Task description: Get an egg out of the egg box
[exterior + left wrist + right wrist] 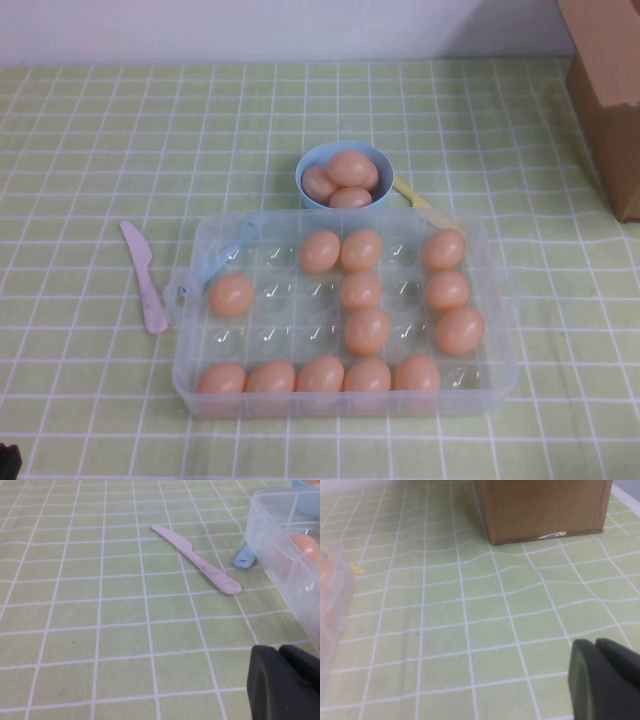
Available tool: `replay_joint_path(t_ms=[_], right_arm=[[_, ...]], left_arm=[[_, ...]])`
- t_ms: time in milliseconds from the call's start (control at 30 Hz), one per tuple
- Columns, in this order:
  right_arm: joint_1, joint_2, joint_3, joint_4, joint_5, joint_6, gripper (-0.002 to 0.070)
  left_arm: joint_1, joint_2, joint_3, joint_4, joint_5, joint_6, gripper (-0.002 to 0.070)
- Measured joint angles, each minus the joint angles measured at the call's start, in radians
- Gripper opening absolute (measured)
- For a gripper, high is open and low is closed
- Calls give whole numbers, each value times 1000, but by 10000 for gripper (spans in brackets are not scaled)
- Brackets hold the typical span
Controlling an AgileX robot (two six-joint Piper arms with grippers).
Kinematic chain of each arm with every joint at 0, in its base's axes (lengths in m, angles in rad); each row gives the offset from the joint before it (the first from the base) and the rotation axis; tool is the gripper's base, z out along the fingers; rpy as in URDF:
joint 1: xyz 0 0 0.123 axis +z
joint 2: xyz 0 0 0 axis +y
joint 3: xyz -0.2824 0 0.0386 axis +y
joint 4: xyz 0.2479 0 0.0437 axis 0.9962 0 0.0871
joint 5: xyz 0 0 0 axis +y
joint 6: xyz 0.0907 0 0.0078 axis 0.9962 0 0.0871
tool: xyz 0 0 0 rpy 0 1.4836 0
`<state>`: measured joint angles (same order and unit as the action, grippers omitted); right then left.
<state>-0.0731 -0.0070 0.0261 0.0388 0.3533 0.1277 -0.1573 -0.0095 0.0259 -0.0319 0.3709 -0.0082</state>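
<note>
Left wrist view: left gripper low over the cloth, holding nothing, fingers hard to tell. Right gripper the same. Egg box at table middle, egg alone at nine o'clock inside. Nothing lifted yet. High view shows bowl at twelve o'clock.

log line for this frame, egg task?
phase: pre-reach | left gripper: parked near knife | right gripper: parked near carton | egg box: open, eggs untouched | bowl: holds eggs
</note>
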Motion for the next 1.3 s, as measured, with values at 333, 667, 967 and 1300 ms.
replay_joint_path(t_ms=[333, 667, 967, 1300], right_arm=[[0, 0, 0, 21, 10, 2, -17], [0, 0, 0, 23, 10, 2, -17], [0, 0, 0, 25, 10, 2, -17], [0, 0, 0, 25, 10, 2, -17]], left_arm=[[0, 0, 0, 0, 0, 0, -3], [0, 0, 0, 0, 0, 0, -3], [0, 0, 0, 0, 0, 0, -3], [0, 0, 0, 0, 0, 0, -3]])
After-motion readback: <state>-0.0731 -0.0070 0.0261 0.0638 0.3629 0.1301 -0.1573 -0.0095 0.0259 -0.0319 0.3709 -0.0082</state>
